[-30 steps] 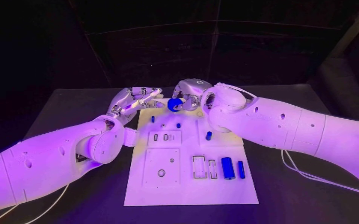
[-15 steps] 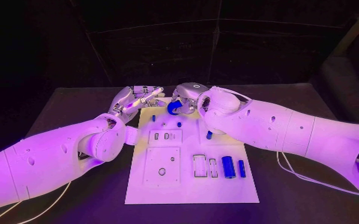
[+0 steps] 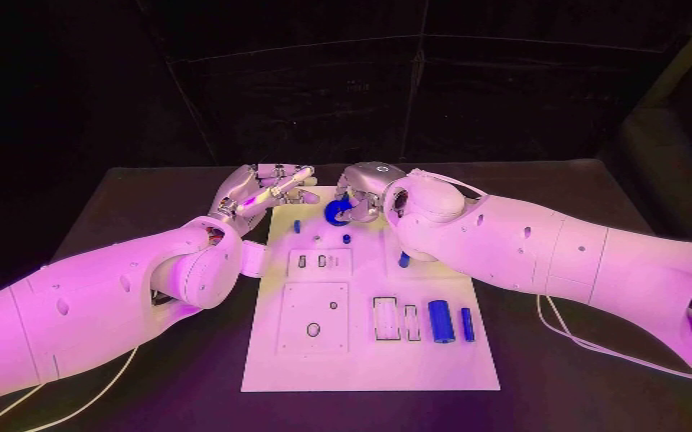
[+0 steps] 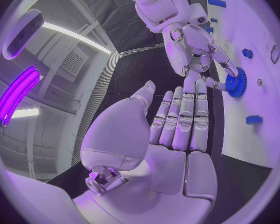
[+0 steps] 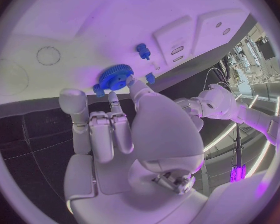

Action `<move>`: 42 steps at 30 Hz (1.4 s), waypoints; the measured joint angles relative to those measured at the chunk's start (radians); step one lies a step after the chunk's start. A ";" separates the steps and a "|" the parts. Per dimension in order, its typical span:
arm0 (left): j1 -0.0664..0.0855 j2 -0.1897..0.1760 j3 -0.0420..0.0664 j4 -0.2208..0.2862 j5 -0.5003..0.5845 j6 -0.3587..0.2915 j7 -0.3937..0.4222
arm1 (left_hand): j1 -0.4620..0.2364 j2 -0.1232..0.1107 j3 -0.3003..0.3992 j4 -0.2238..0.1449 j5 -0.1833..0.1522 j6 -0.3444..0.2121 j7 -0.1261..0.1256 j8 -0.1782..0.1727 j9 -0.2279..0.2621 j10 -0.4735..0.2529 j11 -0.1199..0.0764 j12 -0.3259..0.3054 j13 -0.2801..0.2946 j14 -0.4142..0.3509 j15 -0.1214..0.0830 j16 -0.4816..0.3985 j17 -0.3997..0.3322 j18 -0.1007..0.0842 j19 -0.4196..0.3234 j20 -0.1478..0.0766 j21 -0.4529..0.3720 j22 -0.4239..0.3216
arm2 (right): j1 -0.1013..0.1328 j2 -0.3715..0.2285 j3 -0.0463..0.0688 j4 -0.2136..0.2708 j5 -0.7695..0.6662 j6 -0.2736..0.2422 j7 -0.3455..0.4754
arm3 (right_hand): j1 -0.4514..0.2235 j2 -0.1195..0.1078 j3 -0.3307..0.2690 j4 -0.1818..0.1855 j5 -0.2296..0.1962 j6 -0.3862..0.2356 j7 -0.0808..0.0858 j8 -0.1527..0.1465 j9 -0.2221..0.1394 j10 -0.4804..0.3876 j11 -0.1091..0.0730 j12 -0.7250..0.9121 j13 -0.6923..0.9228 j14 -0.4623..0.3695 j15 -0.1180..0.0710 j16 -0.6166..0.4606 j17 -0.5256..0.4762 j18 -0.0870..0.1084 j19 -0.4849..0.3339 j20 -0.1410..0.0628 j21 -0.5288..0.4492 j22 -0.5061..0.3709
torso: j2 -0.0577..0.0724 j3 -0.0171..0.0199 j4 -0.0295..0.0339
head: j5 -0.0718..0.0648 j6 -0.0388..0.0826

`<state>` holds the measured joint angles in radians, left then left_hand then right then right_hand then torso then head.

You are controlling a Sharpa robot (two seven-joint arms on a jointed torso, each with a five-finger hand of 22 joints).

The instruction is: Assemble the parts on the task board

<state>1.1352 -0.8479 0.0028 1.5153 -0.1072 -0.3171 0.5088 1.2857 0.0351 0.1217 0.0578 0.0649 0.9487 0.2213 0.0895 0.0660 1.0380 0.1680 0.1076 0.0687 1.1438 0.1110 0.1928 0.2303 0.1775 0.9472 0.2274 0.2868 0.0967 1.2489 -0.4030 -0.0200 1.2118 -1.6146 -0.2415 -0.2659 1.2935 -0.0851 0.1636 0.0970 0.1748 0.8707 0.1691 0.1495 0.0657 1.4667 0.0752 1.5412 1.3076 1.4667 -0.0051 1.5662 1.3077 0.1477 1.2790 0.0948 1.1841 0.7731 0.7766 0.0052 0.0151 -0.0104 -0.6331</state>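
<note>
Your right hand (image 3: 368,188) pinches the blue gear (image 3: 338,213) at the far end of the task board (image 3: 369,362), upper centre of the head view. Your left hand (image 3: 263,192) sits just left of it, fingers straight and close together, holding nothing. Blue cylinders (image 3: 441,321) lie right of centre.

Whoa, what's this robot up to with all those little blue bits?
It is putting small parts together on a white task board. At the far end of the board, its right hand has its fingertips on a blue gear. The left hand hovers beside it with fingers straight, holding nothing. Two blue cylinders lie nearer the robot, and a few small blue pegs are dotted about the board.
</note>
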 measured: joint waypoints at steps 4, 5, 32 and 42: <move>0.000 0.000 0.000 -0.001 0.000 0.000 -0.001 | 0.000 0.000 0.000 0.000 0.000 0.000 0.000 0.000 0.000 0.000 0.000 0.000 0.000 0.000 0.000 0.000 0.000 0.000 0.000 0.000 0.000 0.000 | 0.000 -0.002 0.000 0.002 0.000 0.001 -0.003 | -0.018 -0.015 -0.026 0.015 0.000 -0.003 0.003 -0.002 0.000 0.000 0.000 0.000 0.000 -0.004 0.004 0.000 0.000 0.000 0.002 0.005 0.000 -0.001 | 0.000 -0.0002 -0.0001 | -0.001 -0.001; 0.000 0.000 0.000 -0.001 0.000 0.000 -0.001 | 0.000 0.000 0.000 0.000 0.000 0.000 0.000 0.000 0.000 0.000 0.000 0.000 0.000 0.000 0.000 0.000 0.000 0.000 0.000 0.000 0.000 0.000 | 0.000 -0.003 0.000 0.003 0.000 0.001 -0.003 | -0.025 -0.016 -0.029 0.019 0.000 -0.003 0.003 -0.002 0.000 0.000 0.000 0.000 0.000 -0.004 0.004 0.000 0.000 0.000 0.002 0.005 0.000 -0.001 | 0.000 -0.0002 -0.0001 | -0.001 -0.001; 0.000 -0.014 0.000 0.000 0.000 0.001 -0.004 | 0.004 0.004 0.003 -0.003 0.000 0.000 0.000 0.000 0.000 0.000 0.000 0.000 0.000 0.000 0.000 0.000 0.001 0.000 0.000 0.000 -0.004 -0.001 | 0.016 -0.327 0.000 0.178 0.283 -0.080 0.212 | 0.073 0.045 -0.100 0.000 0.116 -0.004 0.001 -0.010 0.004 0.000 0.007 -0.055 0.000 0.000 0.007 -0.036 0.000 0.000 -0.059 0.010 -0.082 -0.135 | -0.004 0.0031 -0.0153 | -0.004 0.021; 0.000 -0.007 0.000 -0.016 0.000 0.003 -0.004 | 0.004 0.004 0.003 -0.003 0.000 0.000 0.000 0.000 0.000 0.000 0.000 0.000 0.000 0.000 0.000 -0.004 0.002 0.000 0.000 0.000 -0.004 -0.002 | 0.021 -0.476 0.000 0.216 0.471 -0.052 0.312 | 0.078 -0.001 -0.155 -0.030 0.120 0.000 -0.003 -0.005 0.004 -0.095 0.003 -0.172 -0.006 0.000 0.007 -0.024 0.000 -0.009 0.014 0.005 -0.002 0.023 | -0.009 0.0134 -0.0286 | -0.017 0.027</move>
<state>1.1355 -0.8544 0.0027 1.4992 -0.1070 -0.3137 0.5045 1.2898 0.0392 0.1245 0.0551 0.0649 0.9487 0.2213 0.0895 0.0660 1.0380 0.1680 0.1077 0.0687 1.1438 0.1110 0.1888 0.2323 0.1774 0.9471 0.2274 0.2828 0.0950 1.2695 -0.8793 -0.0198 1.4278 -1.1432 -0.2934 0.0459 1.3719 -0.0856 0.0088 0.0667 0.2951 0.8704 0.1663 0.1444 0.0695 1.3722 0.0784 1.3697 1.3014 1.4668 0.0020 1.5420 1.3074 0.1386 1.2928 0.0994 1.1821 0.7962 0.7672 0.0186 -0.0135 -0.0269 -0.6063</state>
